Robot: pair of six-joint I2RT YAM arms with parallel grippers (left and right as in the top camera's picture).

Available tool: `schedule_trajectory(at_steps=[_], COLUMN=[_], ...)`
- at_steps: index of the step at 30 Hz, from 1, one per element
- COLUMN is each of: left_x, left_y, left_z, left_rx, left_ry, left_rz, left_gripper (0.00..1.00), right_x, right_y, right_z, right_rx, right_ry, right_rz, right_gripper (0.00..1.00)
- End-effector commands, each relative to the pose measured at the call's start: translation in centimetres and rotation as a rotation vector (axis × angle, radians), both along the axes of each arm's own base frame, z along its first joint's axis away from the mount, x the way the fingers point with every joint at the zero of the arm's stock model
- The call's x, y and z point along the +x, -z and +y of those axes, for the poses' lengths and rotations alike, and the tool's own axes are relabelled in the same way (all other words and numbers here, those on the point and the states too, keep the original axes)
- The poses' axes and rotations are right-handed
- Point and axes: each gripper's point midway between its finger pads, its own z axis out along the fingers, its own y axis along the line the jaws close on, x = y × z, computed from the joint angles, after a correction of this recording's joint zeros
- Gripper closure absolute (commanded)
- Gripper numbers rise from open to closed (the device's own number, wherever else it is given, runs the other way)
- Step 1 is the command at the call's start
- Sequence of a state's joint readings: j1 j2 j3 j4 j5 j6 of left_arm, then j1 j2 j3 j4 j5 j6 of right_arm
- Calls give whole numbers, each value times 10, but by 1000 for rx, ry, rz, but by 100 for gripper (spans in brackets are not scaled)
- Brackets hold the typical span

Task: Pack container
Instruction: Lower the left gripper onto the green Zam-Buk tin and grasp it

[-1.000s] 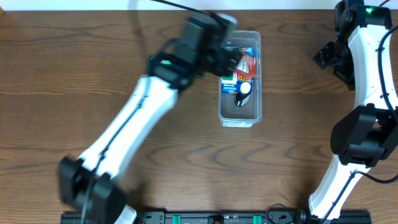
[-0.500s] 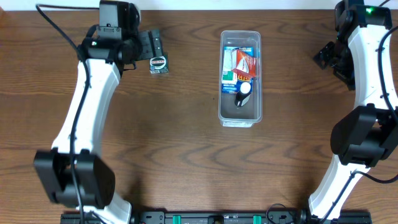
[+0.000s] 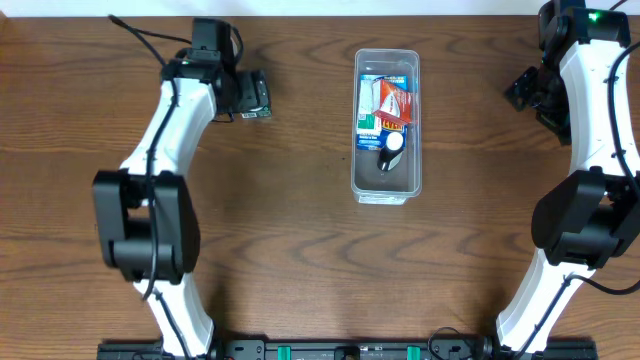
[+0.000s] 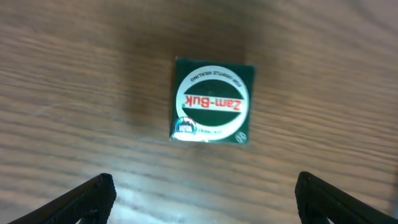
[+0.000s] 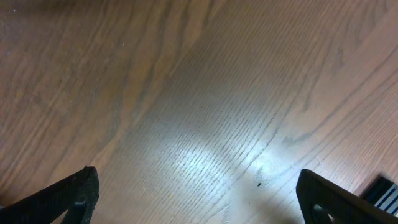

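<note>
Container is a long clear tub with bright packets inside. Left claw is spread wide over a green box. Right claw is spread too.

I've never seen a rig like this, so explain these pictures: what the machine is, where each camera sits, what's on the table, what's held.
Two robot arms work at a wooden table. One picture looks straight down; the other two come from wrist cameras, showing each arm's dark fingertips at the bottom corners. A clear plastic container with small packets inside stands on the table. A green Zam-Buk box lies on the left arm's side. The left end effector is open at that box, not gripping it. The right end effector is open above bare wood. Nothing is held.
</note>
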State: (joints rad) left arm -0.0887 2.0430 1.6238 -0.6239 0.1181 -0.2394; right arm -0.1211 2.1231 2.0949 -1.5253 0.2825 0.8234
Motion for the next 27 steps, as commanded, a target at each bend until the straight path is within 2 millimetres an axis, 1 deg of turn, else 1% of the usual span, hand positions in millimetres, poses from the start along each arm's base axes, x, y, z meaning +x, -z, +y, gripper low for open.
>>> schedule_trajectory(at_steps=[1,5,7,11,15,18,22,27], left_x=[8,18,22,29,34,35,35,34], left_y=[12,10,10,10,8,7,12,24], left_z=[3,13,12,9,-3,-6,1,1], left_rx=[33,92,103,128,129,154,192,194], left_ry=[10,-5,19,39,62,61,39,41], left_rz=[-8,-48,-68,-96,-124,-133,-123,-100], left_gripper=[7,7,7,7,7,7,7,7], right_x=[-2,-2,-2,-2,-2,-2,-2,-2], right_y=[-10,-10,-10,-10,-10,-10,-10,-10], right_z=[-4,-4,-4,-4,-4,-4,-4,-4], right_rx=[-19,-19,-19,-19,-19,-19,-19,-19], right_ry=[20,20,20,20,20,20,20,20], right_rz=[-24,-24,-24,-24,-24,-24,-24,-24], right_gripper=[1,1,1,1,1,1,1,1])
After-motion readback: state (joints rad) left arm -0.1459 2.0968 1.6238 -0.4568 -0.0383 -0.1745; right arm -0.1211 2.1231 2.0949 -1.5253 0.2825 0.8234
